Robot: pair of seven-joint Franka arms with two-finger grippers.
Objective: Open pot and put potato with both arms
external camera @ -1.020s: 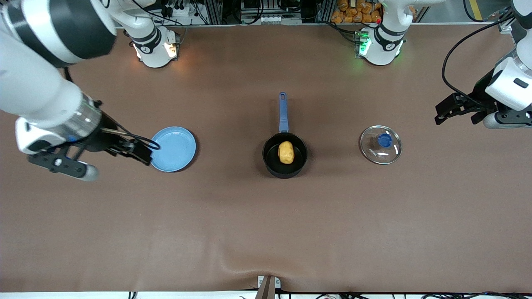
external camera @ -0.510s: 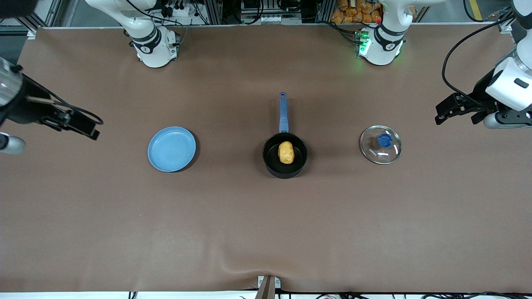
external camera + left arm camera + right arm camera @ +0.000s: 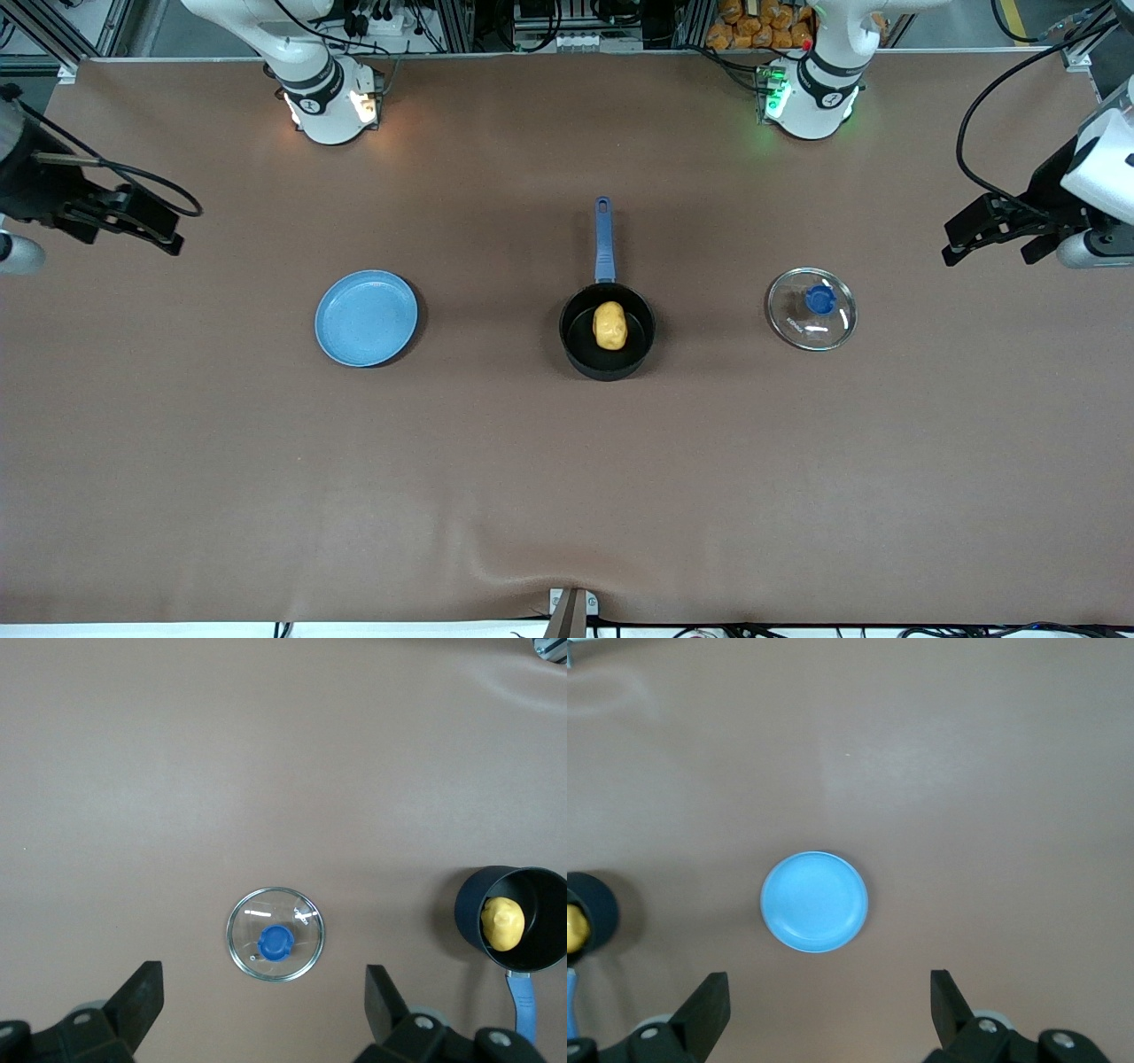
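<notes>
The black pot (image 3: 576, 347) stands uncovered at the table's middle, its blue handle (image 3: 603, 239) pointing toward the robots' bases. The yellow potato (image 3: 609, 325) lies inside it. In the left wrist view the pot (image 3: 469, 917) and potato (image 3: 502, 923) show off to one side. My left gripper (image 3: 985, 259) hangs open and empty over the table's left-arm end; its fingers (image 3: 142, 1001) frame bare table. My right gripper (image 3: 124, 235) hangs open and empty over the right-arm end. The right wrist view catches the pot (image 3: 598, 908) and potato (image 3: 574, 930) at its edge.
The clear glass lid (image 3: 811, 309) with a blue knob lies flat on the table between the pot and the left arm's end, also in the left wrist view as the lid (image 3: 275, 934). A light-blue plate (image 3: 366, 317) sits toward the right arm's end, the same plate (image 3: 814, 901) in the right wrist view.
My right gripper has pulled away from the plate toward its end of the table. My left gripper has drifted slightly outward. Pot, potato, lid and plate have not moved.
</notes>
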